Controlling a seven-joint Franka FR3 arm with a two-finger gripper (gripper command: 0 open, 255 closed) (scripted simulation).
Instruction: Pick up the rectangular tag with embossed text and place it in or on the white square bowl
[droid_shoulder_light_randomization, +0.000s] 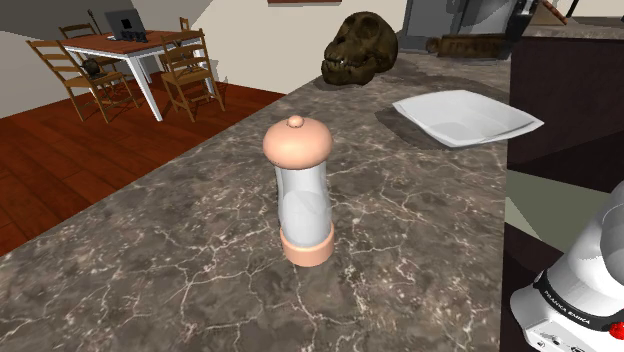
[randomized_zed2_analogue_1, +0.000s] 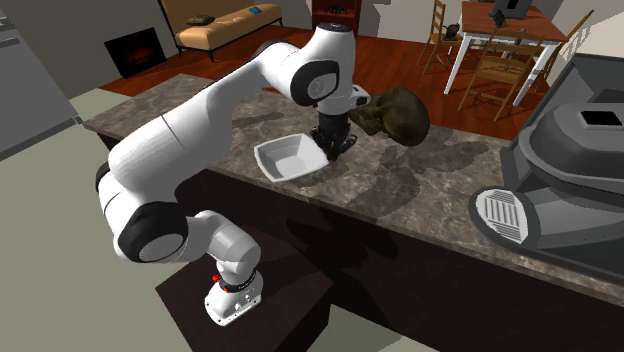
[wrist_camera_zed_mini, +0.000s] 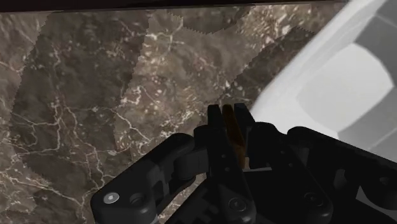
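1. Tag (wrist_camera_zed_mini: 229, 132): a thin brown strip seen edge-on, upright between the two black fingers. It hangs over bare desk, outside the bowl. Its embossed face cannot be made out.
2. Gripper (wrist_camera_zed_mini: 228, 109): the fingers are drawn in on the tag and pinch its two flat faces. So thin a plate offers little else to hold, which probably explains the edgewise grip. In the second exterior view the gripper (randomized_zed2_analogue_1: 333, 142) points straight down at the desk.
3. White square bowl (wrist_camera_zed_mini: 305, 60): empty, flat on the desk, just beside the gripper. The second exterior view sets the bowl (randomized_zed2_analogue_1: 272, 150) on the side of the gripper away from the skull. By these positions the pickup appears done and the carry over the rim is not yet made. A short sideways move followed by a release should be enough.
4. Desk (wrist_camera_zed_mini: 95, 95): dark veined stone. Whether the tag's lower edge clears it cannot be told.
5. Skull (randomized_zed2_analogue_1: 395, 115): a dark skull near the gripper, opposite the bowl. It is the nearest obstacle, though it lies away from the likely path.
6. Mill (droid_shoulder_light_randomization: 298, 190): peach cap and base with a clear body, upright and well apart from the bowl (droid_shoulder_light_randomization: 430, 125). It is unlikely to interfere.
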